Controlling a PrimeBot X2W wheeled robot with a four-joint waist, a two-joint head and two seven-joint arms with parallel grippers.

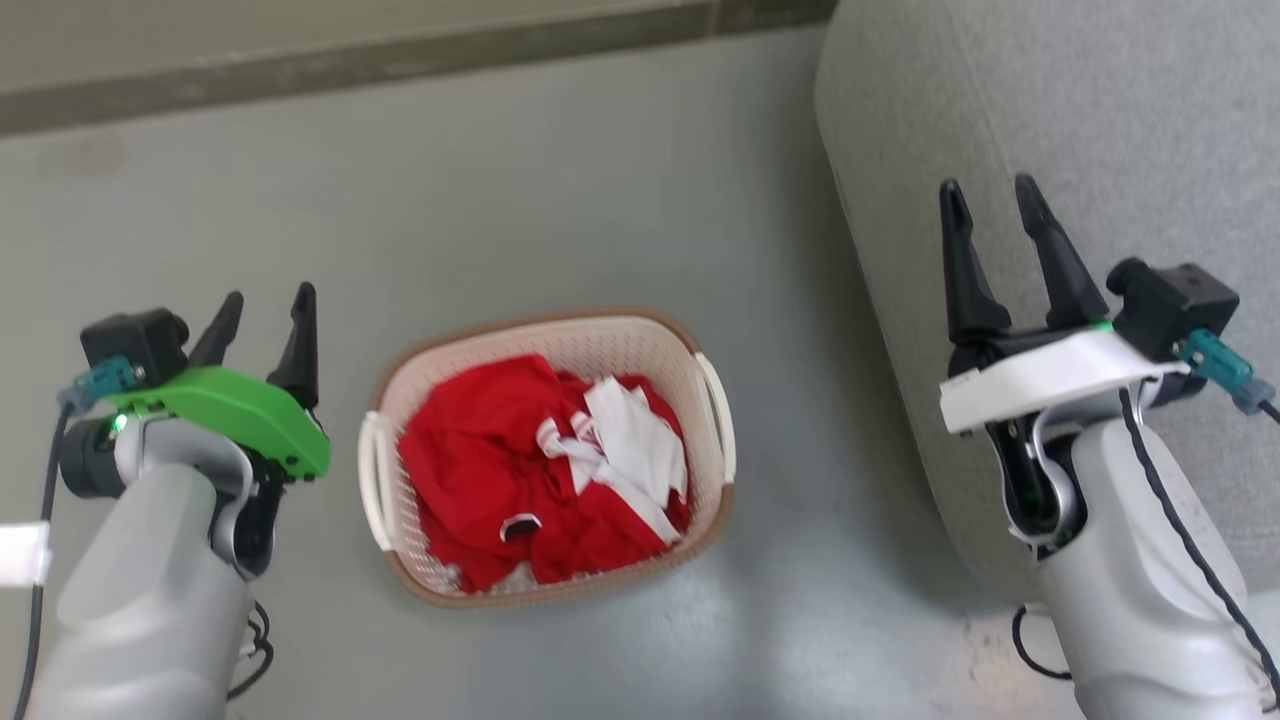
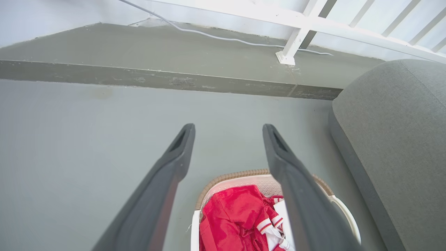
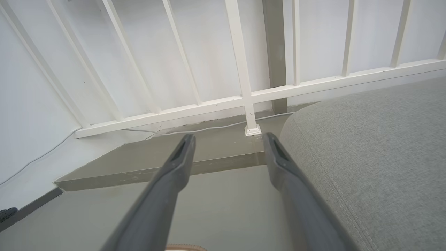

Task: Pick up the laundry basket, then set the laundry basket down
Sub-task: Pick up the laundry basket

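The laundry basket [image 1: 640,340] rests on the grey floor in the middle of the head view, cream-white with a brown rim and white side handles, holding red and white clothes [image 1: 545,465]. My left gripper [image 1: 268,310] hovers to its left, open and empty. My right gripper [image 1: 990,205] hangs open over the grey cushion far to the basket's right. The left wrist view has the basket [image 2: 231,177] low between and behind my open fingers [image 2: 181,146]. A sliver of the basket's brown rim [image 3: 186,247] peeks in at the bottom of the right wrist view.
A large grey cushioned seat [image 1: 1050,130] stands right of the basket. A raised concrete step [image 2: 167,78] runs along the far side, with a white railing [image 3: 240,87] and a white cable [image 2: 223,37] behind it. Bare floor lies around the basket.
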